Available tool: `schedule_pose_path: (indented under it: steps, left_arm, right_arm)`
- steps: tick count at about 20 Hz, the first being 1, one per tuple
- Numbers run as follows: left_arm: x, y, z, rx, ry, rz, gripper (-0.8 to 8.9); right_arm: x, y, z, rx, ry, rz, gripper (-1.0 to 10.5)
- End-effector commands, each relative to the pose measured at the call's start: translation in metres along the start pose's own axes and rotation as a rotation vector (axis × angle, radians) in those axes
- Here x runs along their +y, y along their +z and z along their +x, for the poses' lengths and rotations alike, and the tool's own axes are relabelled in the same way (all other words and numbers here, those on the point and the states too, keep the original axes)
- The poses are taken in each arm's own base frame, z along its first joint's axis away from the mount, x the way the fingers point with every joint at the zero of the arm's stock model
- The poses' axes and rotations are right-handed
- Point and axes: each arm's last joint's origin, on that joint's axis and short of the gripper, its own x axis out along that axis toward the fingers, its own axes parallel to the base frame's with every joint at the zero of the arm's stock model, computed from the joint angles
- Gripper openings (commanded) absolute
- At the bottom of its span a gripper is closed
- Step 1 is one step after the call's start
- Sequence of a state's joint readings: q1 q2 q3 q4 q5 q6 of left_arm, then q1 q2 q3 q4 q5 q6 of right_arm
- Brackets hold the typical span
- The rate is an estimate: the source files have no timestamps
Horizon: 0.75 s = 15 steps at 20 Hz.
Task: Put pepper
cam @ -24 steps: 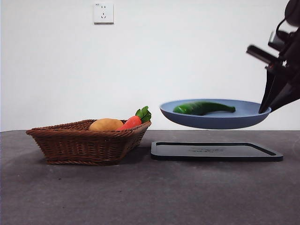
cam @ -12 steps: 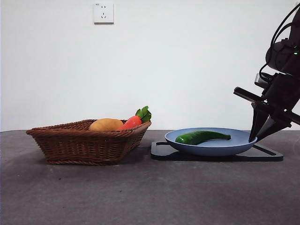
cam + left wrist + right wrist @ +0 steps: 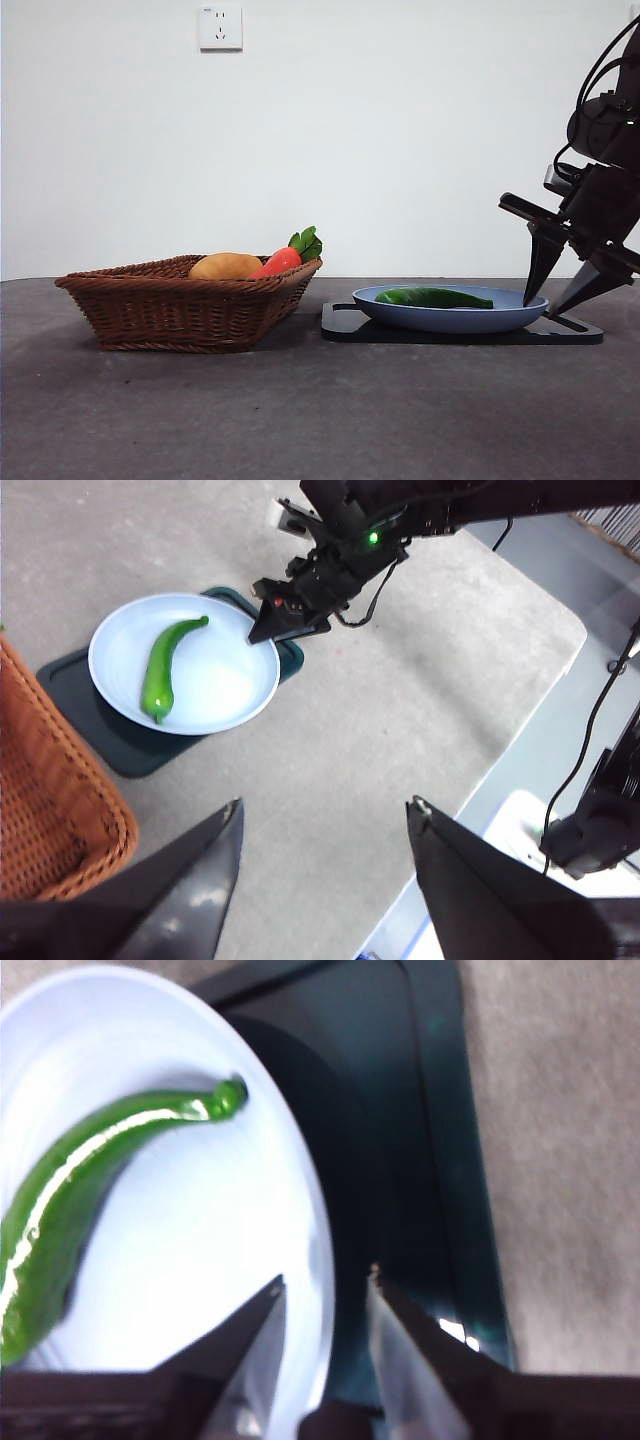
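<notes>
1. One pepper (image 3: 433,297) lies inside the blue plate (image 3: 445,318), which sits on the black tray (image 3: 345,322).
2. Right gripper (image 3: 562,292) is at the plate's rim, jaws parted on either side of it.
3. Left gripper (image 3: 325,825) hangs open, well apart from the plate.
4. Beside the tray stands the basket (image 3: 185,310).

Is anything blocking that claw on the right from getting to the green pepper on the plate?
Nothing visible does. The pepper lies uncovered in the blue plate, which sits on the black tray. The right claw straddles the plate's rim, jaws open, with only bare plate between it and the pepper. The left claw hangs open, far off.
</notes>
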<state>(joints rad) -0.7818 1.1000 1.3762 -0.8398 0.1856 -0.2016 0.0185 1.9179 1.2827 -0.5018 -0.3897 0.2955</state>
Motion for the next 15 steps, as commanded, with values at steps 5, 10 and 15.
schedule_pose_path:
  steps: [5,10,15]
  left_arm:
    - [-0.001,0.001,-0.001,0.007,0.065,0.049,2.84]
    - [0.002,-0.003,-0.001,0.048,0.111,0.072,2.84]
    - [0.002,-0.003,-0.001,0.053,0.110,0.095,2.83]
  right_arm:
    - [0.030,-0.005,-0.085,-0.115,0.020,-0.136,1.7]
    - [0.070,-0.063,-0.177,-0.128,0.047,-0.324,1.7]
    - [0.099,-0.141,-0.247,-0.156,0.128,-0.496,1.7]
